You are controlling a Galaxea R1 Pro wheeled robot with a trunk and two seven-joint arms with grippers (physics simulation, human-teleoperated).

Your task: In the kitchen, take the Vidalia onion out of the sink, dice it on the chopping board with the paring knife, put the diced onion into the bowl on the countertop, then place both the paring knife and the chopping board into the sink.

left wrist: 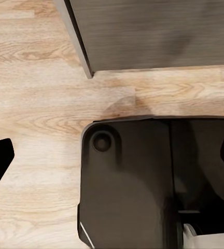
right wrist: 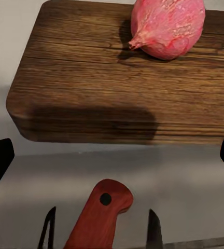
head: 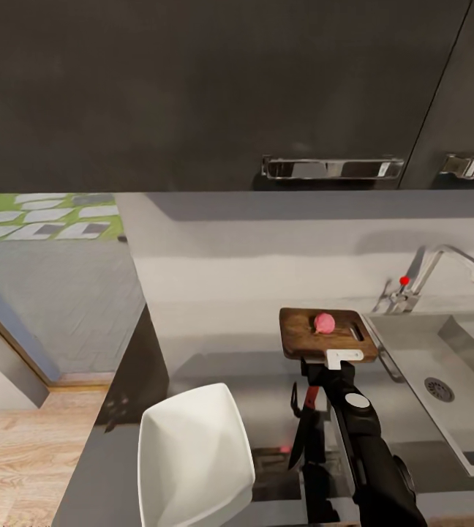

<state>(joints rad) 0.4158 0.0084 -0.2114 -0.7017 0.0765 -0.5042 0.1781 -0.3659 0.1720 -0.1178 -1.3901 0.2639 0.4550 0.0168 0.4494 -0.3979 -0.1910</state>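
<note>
The pinkish-red Vidalia onion (head: 324,323) (right wrist: 166,28) rests whole on the dark brown chopping board (head: 317,338) (right wrist: 91,88), which lies on the grey countertop (head: 215,344) just left of the sink (head: 412,344). My right gripper (head: 341,362) (right wrist: 112,158) hovers open at the board's near edge, nothing between its fingers. A paring knife with a reddish-brown handle (right wrist: 99,215) and a dark blade (head: 299,439) lies on the counter beneath that arm. The white bowl (head: 193,454) stands near the counter's front, left of the arm. My left gripper (left wrist: 112,155) hangs open over the floor.
An angular chrome tap (head: 445,263) with a red knob (head: 404,280) stands behind the sink. Glossy black upper cabinets (head: 230,88) hang overhead. The counter ends at the left, with wood floor (head: 25,439) beyond. The robot's dark base (left wrist: 138,187) sits below the left gripper.
</note>
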